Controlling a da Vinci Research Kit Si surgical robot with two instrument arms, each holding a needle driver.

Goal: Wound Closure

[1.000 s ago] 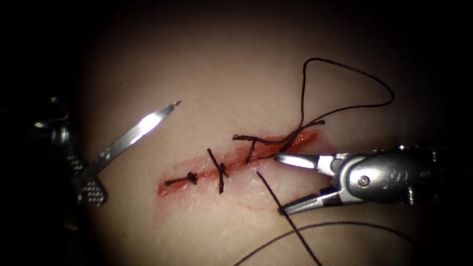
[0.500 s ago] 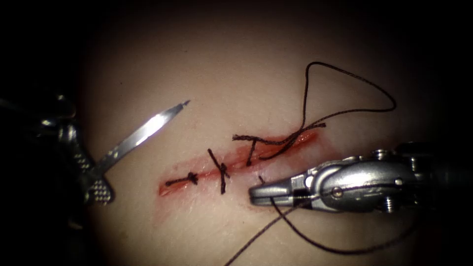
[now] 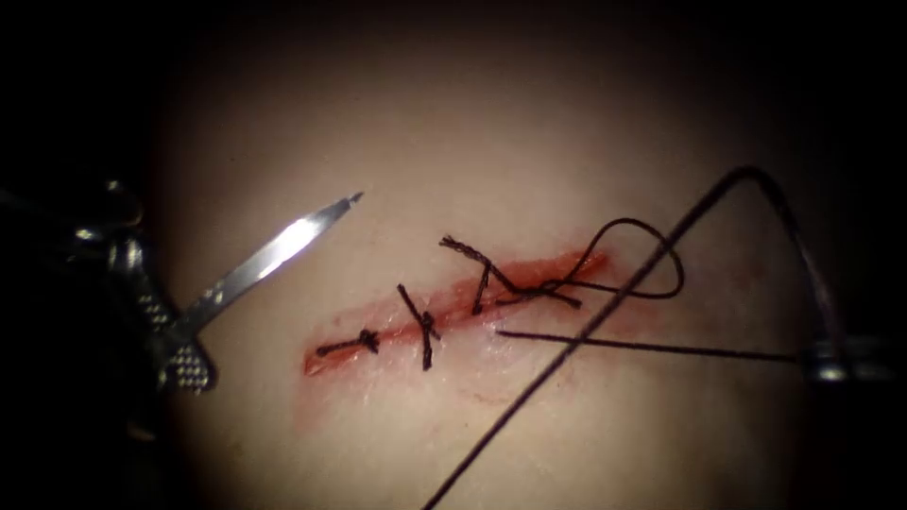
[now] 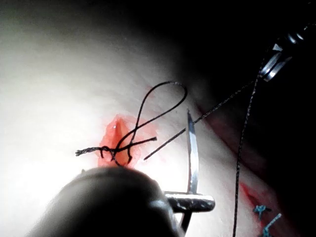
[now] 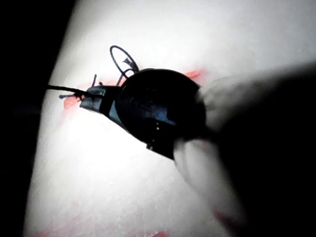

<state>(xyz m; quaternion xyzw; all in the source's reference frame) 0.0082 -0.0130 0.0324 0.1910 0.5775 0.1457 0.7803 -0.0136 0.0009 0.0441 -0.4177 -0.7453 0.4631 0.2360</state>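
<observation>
Needle (image 3: 283, 244) held clear of tissue (image 3: 453, 142) by left tool (image 3: 179, 354).
Right tool (image 3: 836, 362) grips taut thread (image 3: 642, 345); pulling evenly seems wise.

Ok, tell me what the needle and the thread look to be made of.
Needle: seemingly polished steel, a bright glare along its curve; the left tool grips its base, clear of the tissue. Thread: dark, matte, apparently braided, judging by its frayed cut end; the right tool holds it taut.

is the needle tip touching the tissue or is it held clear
Cannot tell. In the endoscope view the needle, held by the left tool, lies across the tissue left of the cut; no gap or contact shows plainly.
</observation>
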